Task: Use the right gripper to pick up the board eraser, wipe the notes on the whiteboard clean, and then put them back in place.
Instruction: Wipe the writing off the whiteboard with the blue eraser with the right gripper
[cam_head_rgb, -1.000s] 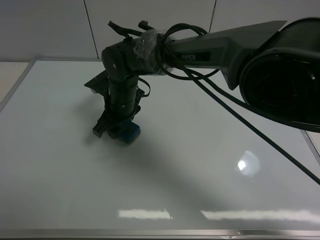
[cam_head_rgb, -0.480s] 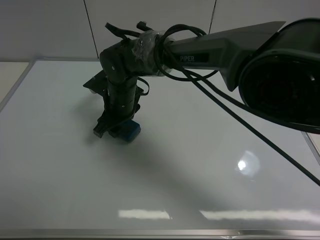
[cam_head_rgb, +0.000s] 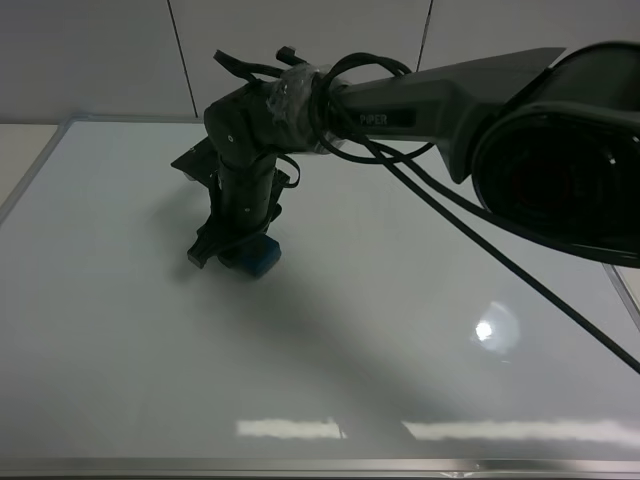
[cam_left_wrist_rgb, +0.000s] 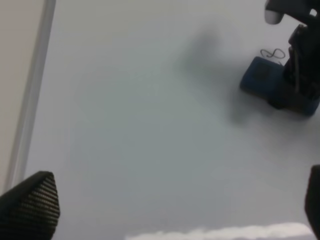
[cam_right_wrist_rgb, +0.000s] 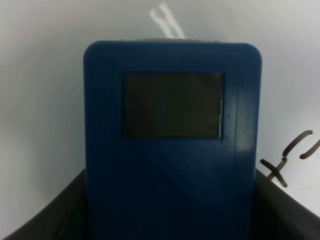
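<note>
A glossy whiteboard (cam_head_rgb: 120, 330) with a thin silver frame (cam_head_rgb: 35, 168) fills the high view. In the left wrist view, the left gripper (cam_left_wrist_rgb: 172, 205) hangs over bare board, its ribbed black fingers (cam_left_wrist_rgb: 30, 205) spread wide and holding nothing.

Left of centre, the right gripper (cam_head_rgb: 235, 255) points down at the board. Its short black fingers (cam_right_wrist_rgb: 45, 220) are clamped on the sides of the board eraser (cam_head_rgb: 262, 258). The eraser is a small blue rectangular block with rounded corners and a dark rectangular patch on top, sitting on the board. Black handwritten notes (cam_right_wrist_rgb: 290, 157) lie just beside it: a plus sign in the right wrist view, a looped 8 in the left wrist view.

Compared with a second ago, gripper and eraser sit slightly farther up the board.

Black cables (cam_head_rgb: 480, 245) loop from the plastic-wrapped wrist (cam_head_rgb: 290, 90) along the grey arm to the right, where a light spot (cam_head_rgb: 497, 328) glints.
</note>
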